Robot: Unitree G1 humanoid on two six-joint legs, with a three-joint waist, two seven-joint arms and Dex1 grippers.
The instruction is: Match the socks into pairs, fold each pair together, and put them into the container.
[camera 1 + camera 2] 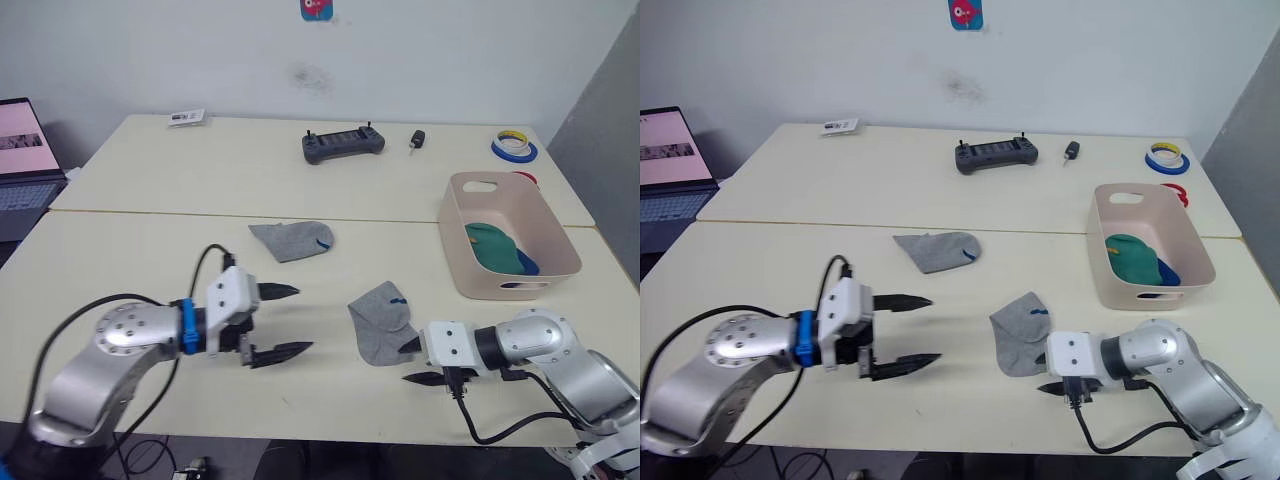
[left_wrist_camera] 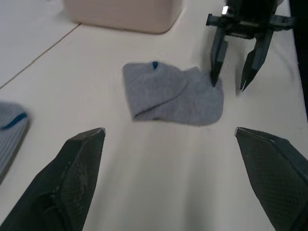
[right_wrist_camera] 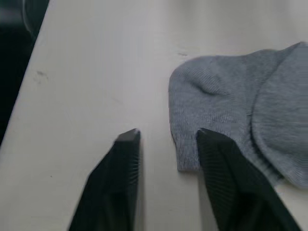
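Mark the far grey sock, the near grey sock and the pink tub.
Far light grey sock (image 1: 290, 240), left eye view, mid-body.
Near light grey sock (image 1: 380, 325), left eye view, centre.
Pale pink-beige plastic tub (image 1: 457, 250), left eye view, near-side wall.

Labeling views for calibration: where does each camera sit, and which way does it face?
Left, right eye: head stereo pair, looking down over both arms at table, container.
Left wrist: looks between open left gripper at the near grey sock, right gripper.
Right wrist: open right gripper at that sock's edge.
Shared: near grey sock.
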